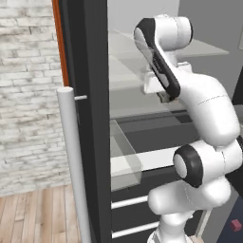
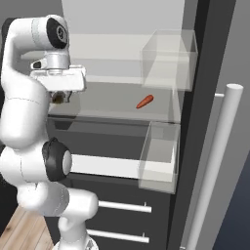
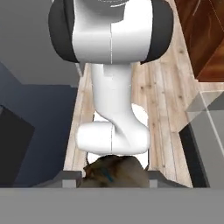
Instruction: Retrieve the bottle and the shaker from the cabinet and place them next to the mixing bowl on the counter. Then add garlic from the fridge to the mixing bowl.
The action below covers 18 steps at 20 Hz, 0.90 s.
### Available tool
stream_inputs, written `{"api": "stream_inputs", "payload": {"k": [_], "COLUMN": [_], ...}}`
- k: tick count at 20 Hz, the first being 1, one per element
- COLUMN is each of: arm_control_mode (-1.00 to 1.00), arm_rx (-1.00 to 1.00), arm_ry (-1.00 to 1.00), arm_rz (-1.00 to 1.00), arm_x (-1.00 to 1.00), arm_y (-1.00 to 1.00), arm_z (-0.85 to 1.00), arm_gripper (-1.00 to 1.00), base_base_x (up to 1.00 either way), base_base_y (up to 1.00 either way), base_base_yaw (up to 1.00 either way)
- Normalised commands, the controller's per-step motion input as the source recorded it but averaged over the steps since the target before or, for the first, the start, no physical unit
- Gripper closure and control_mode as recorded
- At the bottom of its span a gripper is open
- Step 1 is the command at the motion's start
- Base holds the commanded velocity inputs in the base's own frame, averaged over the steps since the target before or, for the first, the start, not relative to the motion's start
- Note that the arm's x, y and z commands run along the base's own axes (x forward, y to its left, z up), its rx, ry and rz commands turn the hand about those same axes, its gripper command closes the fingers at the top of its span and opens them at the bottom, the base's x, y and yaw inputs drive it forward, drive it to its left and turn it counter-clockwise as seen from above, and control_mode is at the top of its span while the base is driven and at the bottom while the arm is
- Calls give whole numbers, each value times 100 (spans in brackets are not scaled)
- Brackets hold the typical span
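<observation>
A tan, lumpy garlic bulb (image 3: 116, 169) sits between my fingertips, and my gripper (image 3: 114, 178) is shut on it. From the base views, the gripper (image 2: 59, 99) hangs just in front of the open black fridge (image 1: 90, 118), level with its glass shelves, and the garlic (image 1: 165, 98) shows as a small brown lump under the hand. The hand points down and back, toward the robot's own body and the wooden floor. The bottle, the shaker and the mixing bowl are out of view.
An orange carrot-like piece (image 2: 145, 101) lies on a glass shelf (image 2: 112, 105). Clear door bins (image 2: 158, 156) stick out on the right. A long silver handle (image 1: 71, 156) stands on the fridge door edge. Drawers with silver strips (image 2: 122, 207) are below. Reddish-brown woodwork (image 3: 205, 39) borders the plank floor.
</observation>
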Motion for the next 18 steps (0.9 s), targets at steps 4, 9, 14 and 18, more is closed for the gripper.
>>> {"api": "stream_inputs", "payload": {"k": [4,9,14,18], "arm_control_mode": [-100,-100,-100,-100], "arm_rx": [0,0,1,0], "arm_ry": [-51,-40,-23,0], "arm_rz": [-4,-6,-11,-5], "arm_x": [-66,-39,-6,0], "arm_y": [-13,0,-10,-12], "arm_z": [0,-1,-20,-14], "arm_gripper": [100,100,100,100], "base_base_x": [0,0,0,0], "base_base_y": [0,0,0,0], "base_base_yaw": [0,0,0,0]}}
